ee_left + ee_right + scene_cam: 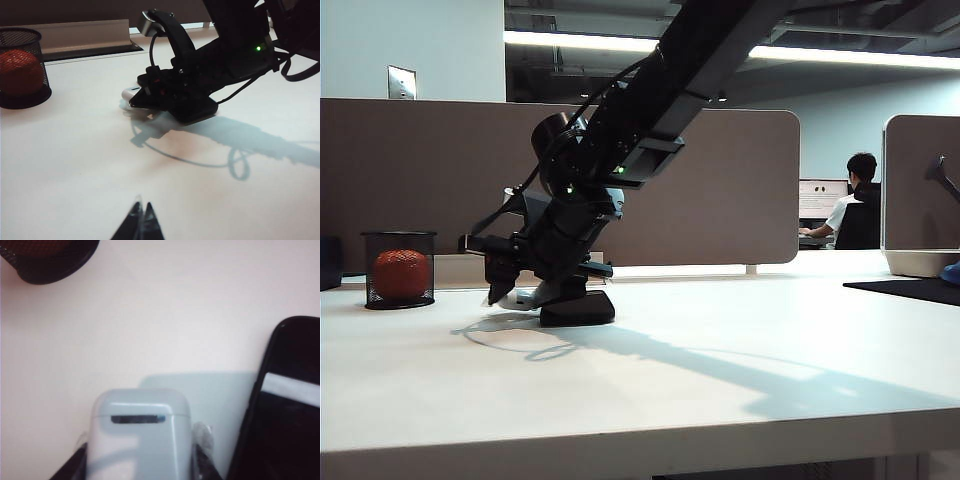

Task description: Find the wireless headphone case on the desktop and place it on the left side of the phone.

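Left claw (141, 220) – nearest the exterior camera's side, tips pressed together, carrying nothing, parked well up over bare desk (75, 165); well apart from the action, which sits at its 12 o'clock.

Right claw (142, 465) – pinching the wireless headphone case (141, 440), a finger pad on either flank, face with the dark strip turned up towards the wrist camera. In the exterior view it's angled down at the desk at about 9 o'clock of centre, case just off or at the surface – can't tell contact.

Key relation: phone (287, 405) lies flat just beside the case, at the case's 3 o'clock in the right wrist view, long axes roughly parallel, narrow gap of desk between, no touch. So the case is already on the phone's left flank; I'd judge what's left is lower and release.

Beyond: mesh pen cup (399, 268) with a red ball (401, 273), far left, clear of the drop spot.
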Available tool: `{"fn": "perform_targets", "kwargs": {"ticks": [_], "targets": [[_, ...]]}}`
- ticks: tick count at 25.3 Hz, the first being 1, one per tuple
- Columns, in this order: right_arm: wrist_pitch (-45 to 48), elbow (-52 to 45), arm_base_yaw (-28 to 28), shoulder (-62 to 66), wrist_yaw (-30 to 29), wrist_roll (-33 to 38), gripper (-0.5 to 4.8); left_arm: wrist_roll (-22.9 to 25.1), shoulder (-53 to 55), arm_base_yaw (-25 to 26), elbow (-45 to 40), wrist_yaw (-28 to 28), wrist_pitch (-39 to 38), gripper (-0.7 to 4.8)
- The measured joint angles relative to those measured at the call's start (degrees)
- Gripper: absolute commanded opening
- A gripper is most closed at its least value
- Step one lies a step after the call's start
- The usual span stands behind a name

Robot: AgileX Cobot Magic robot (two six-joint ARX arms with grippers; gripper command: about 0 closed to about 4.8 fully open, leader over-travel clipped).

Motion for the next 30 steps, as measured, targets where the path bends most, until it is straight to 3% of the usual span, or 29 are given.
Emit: {"fn": "perform_targets", "kwargs": {"ticks": [12, 23, 26, 30], "targets": [[0.46, 0.11, 0.48, 0.39, -0.28, 0.02, 2.18, 0.02, -0.02, 0.00, 0.00, 0.02, 0.00, -0.06], [0.85, 0.13, 0.50, 0.39, -0.28, -0.20, 2.90, 0.02, -0.02, 0.00, -0.02, 0.00, 0.00, -0.06], [0.52, 0.35, 0.50, 0.39, -0.31, -0.24, 3.48, 0.00, -0.02, 0.00, -0.02, 0.00, 0.00, -0.06], [-0.31, 3.78, 0.52, 0.59, -0.33, -0.26, 3.47, 0.02, -0.02, 0.00, 0.00, 0.00, 0.00, -0.06]]}}
